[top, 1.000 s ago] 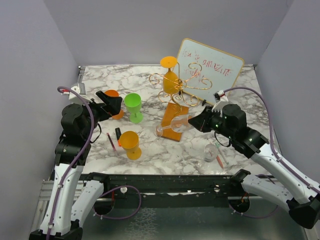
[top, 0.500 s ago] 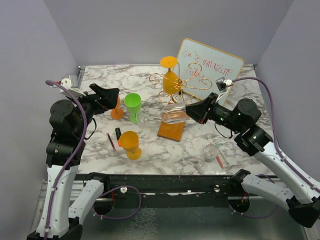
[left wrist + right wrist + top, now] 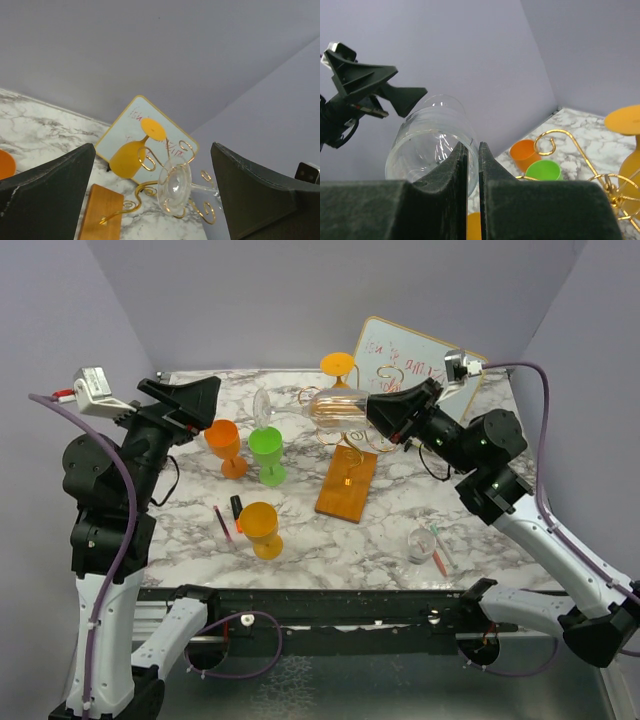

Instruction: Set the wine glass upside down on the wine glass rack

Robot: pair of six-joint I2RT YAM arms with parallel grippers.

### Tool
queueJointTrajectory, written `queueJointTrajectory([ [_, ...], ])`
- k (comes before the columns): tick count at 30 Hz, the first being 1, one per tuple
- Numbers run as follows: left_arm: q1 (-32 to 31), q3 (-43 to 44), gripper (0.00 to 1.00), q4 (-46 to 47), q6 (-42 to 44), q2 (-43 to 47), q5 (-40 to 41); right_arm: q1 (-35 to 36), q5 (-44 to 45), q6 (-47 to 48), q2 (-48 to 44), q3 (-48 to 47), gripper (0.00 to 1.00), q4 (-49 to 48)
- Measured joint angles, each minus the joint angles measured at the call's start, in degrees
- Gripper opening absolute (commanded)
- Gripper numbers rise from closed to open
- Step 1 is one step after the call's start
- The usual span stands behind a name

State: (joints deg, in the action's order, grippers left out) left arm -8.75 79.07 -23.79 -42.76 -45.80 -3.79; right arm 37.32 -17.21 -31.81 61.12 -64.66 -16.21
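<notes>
The clear wine glass [image 3: 330,408] lies level in the air in front of the gold wire rack [image 3: 352,445], with its foot [image 3: 262,406] pointing left. My right gripper [image 3: 372,412] is shut on the bowl's rim, one finger inside and one outside [image 3: 472,150]. The rack stands on its wooden base [image 3: 347,486]. A yellow glass [image 3: 338,363] hangs upside down on it. My left gripper [image 3: 190,396] is open and empty, raised to the left of the glass. It faces the glass foot [image 3: 174,185] and the rack [image 3: 146,159].
A whiteboard [image 3: 425,368] leans behind the rack. An orange cup [image 3: 224,440], a green glass [image 3: 267,453] and a yellow glass [image 3: 261,527] stand to the left. A small clear glass [image 3: 421,543], pens [image 3: 222,523] and a marker [image 3: 236,506] lie near the front.
My right gripper has lifted the clear glass from beside the rack's base up to the height of the rack's top and back. My left arm has risen, its gripper still open.
</notes>
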Motion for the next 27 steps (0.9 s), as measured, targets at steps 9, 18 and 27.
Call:
queueJointTrajectory([
  [9, 0.00, 0.00, 0.99, 5.18, -5.92, -3.08, -0.02, 0.00, 7.93, 2.25, 7.15, -4.59, 0.01, -7.34],
  [18, 0.00, -1.79, 0.99, 15.21, -16.11, -8.87, -7.21, 0.00, 11.26, 4.13, 14.25, -7.93, 0.01, -15.47],
  [27, 0.00, -1.84, 0.96, 22.27, -26.49, -16.02, -9.53, 0.24, 11.17, 8.37, 21.53, -14.78, 0.01, -20.11],
])
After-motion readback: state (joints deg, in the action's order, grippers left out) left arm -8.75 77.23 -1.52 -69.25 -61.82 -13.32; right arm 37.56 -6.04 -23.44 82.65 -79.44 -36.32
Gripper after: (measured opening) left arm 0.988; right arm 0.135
